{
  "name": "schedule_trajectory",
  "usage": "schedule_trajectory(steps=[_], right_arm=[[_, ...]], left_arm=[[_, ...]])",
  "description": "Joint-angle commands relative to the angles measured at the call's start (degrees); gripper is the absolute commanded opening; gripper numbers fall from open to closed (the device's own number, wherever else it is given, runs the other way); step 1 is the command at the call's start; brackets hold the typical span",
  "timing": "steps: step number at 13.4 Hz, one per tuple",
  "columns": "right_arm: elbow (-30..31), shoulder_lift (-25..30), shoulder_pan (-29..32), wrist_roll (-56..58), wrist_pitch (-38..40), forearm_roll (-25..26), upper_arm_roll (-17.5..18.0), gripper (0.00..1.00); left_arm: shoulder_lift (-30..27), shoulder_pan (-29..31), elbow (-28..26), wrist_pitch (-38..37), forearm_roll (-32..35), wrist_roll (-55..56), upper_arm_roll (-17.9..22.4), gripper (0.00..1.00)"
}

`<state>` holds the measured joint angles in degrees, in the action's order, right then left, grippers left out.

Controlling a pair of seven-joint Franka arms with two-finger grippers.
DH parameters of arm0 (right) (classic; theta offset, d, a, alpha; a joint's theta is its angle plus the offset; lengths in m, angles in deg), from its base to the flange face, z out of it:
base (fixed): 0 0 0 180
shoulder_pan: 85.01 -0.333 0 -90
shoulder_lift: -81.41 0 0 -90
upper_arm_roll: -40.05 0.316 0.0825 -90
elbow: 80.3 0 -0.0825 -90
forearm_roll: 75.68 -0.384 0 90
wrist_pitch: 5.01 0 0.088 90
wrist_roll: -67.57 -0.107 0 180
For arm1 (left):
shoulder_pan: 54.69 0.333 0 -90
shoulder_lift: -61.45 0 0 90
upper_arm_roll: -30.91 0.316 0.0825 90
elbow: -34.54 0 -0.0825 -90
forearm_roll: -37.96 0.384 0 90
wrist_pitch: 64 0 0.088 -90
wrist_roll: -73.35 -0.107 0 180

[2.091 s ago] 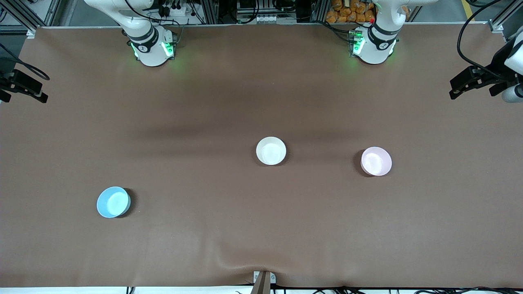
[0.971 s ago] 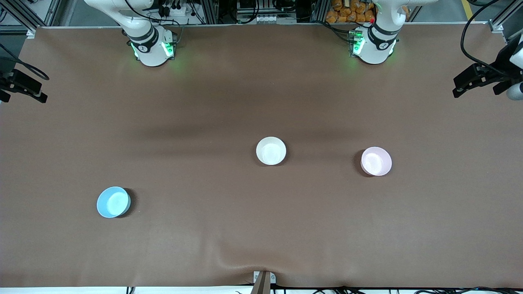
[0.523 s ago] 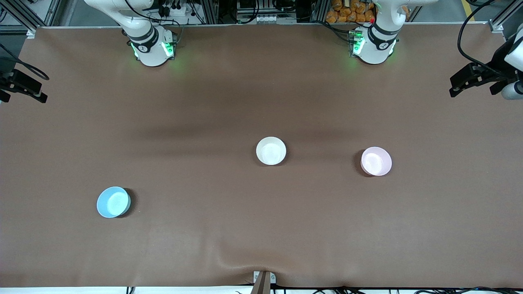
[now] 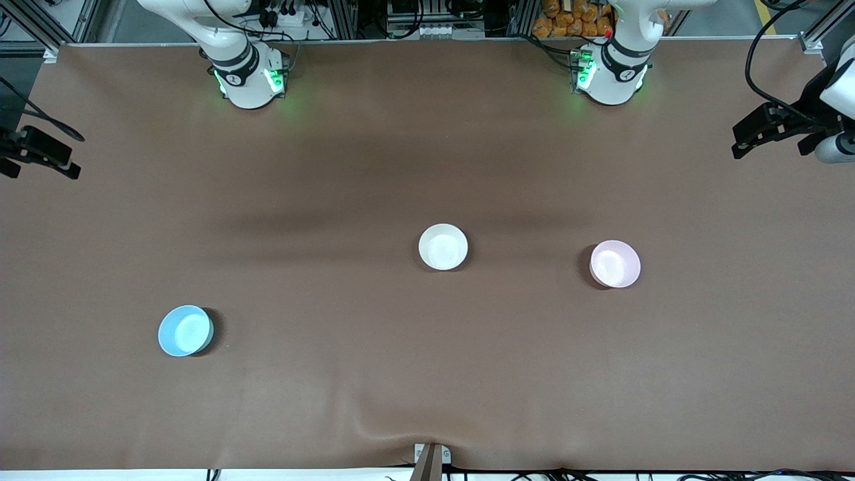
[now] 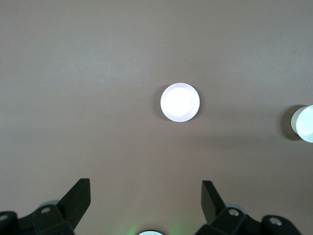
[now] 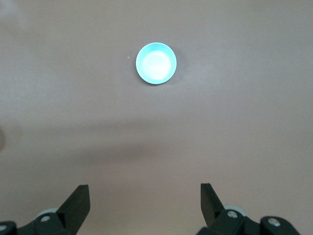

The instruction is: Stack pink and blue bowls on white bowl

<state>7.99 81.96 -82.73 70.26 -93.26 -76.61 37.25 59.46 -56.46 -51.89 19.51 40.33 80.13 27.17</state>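
So, nearest the front camera sits the small round sky-blue plastic bowl [image 4: 186,330], toward the right arm's end of the table from the small round off-white bowl [image 4: 443,246], while the pale pink plastic bowl [image 4: 615,263] lies slightly nearer than the white one, toward the left arm's end. All three look light, stiff and smooth-walled, so a rim pinch probably suits best. Farthest, the left gripper [image 4: 755,133] and right gripper [image 4: 40,157] hang high over the table's ends, fingers [image 5: 78,196] spread wide and empty.

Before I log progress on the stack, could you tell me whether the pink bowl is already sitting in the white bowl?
No, the pink bowl rests alone on the table, apart from the white bowl.
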Motion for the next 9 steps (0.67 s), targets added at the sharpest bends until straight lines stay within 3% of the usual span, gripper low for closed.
schedule_trajectory(steps=[1, 9], right_arm=[[-1.5, -1.3, 0.2, -0.8, -0.4, 0.8, 0.2, 1.0], [-1.5, -1.7, -0.2, -0.8, -0.4, 0.8, 0.2, 1.0]], left_arm=[[0.4, -0.1, -0.2, -0.4, -1.0, -0.9, -0.2, 1.0], [1.9, -0.2, -0.8, 0.9, -1.0, 0.1, -0.3, 1.0]])
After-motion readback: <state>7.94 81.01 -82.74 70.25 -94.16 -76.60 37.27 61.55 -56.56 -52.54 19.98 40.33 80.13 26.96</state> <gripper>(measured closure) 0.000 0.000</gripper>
